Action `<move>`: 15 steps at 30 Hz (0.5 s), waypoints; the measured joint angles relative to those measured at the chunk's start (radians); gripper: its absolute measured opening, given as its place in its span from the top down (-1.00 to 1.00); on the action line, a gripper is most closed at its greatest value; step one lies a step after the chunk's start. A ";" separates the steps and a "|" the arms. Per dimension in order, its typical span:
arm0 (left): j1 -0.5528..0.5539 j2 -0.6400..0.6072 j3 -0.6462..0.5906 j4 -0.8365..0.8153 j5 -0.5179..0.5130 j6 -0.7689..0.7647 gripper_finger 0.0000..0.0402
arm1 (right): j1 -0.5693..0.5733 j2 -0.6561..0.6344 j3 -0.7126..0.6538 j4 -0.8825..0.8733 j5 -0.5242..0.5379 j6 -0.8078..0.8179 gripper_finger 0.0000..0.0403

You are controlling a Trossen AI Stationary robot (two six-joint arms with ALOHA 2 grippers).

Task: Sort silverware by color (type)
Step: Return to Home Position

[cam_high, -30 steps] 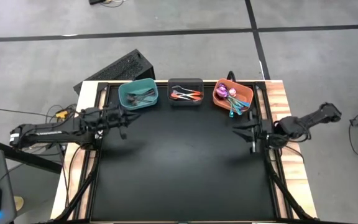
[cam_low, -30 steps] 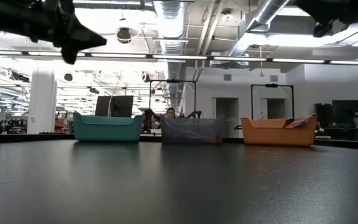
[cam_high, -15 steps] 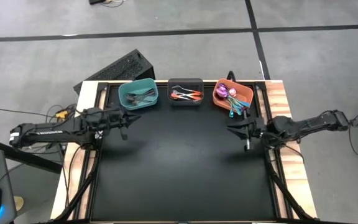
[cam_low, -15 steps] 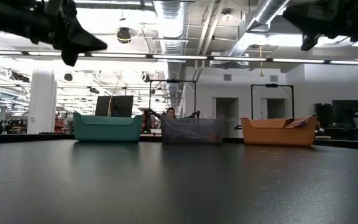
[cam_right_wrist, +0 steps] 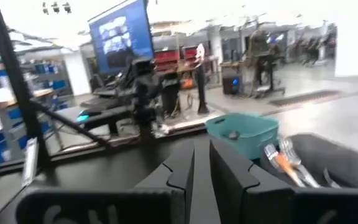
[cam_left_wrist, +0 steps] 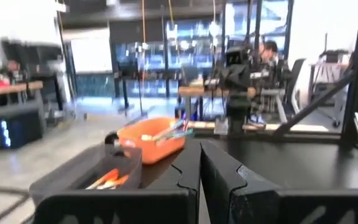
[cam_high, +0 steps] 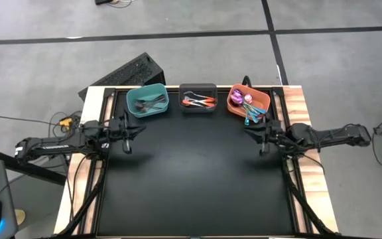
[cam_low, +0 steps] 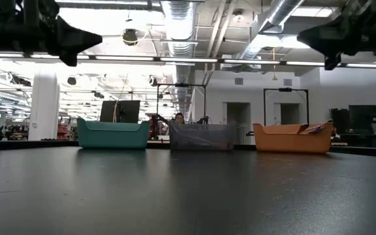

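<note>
High view: silverware (cam_high: pixel 201 101) lay in three bins (cam_high: pixel 197 85) (teal, grey, orange). Both the left gripper (cam_high: pixel 127 137) and right gripper (cam_high: pixel 262 139) hovered, jaws closed.

Left arm stretched level, pointing inward; left claw (cam_high: pixel 127 136) held high, fingers pressed together. Right arm mirrored; right claw (cam_high: pixel 261 138) likewise closed.

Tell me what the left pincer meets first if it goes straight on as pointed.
Probably the right pincer, facing the left pincer across the black mat; nothing lies between them, though heights are unclear.
</note>
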 joint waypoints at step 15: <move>0.001 -0.148 -0.088 -0.040 0.026 -0.056 1.00 | -0.179 0.030 0.076 -0.153 -0.204 -0.018 0.65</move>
